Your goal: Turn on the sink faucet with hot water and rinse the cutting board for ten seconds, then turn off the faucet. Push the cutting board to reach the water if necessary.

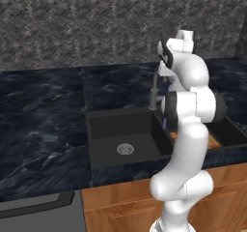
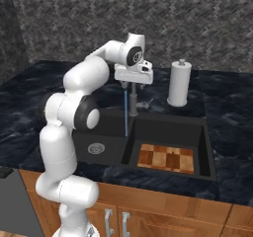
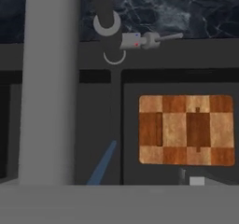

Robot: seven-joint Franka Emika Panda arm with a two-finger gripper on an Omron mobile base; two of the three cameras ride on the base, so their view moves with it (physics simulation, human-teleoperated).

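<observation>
The sink held the cutting board flat in its right basin, while the water fell on the divider beside it. The risk was a dry board unless the faucet swung over. The gripper hung above the faucet, well above the board; its opening could not be told.

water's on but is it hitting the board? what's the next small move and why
Probably swing the faucet spout toward the right basin. The water falls onto the divider of the sink, while the cutting board lies flat in the right basin, clear of the stream. The gripper is right above the faucet, so that seems handier than pushing the board.
</observation>
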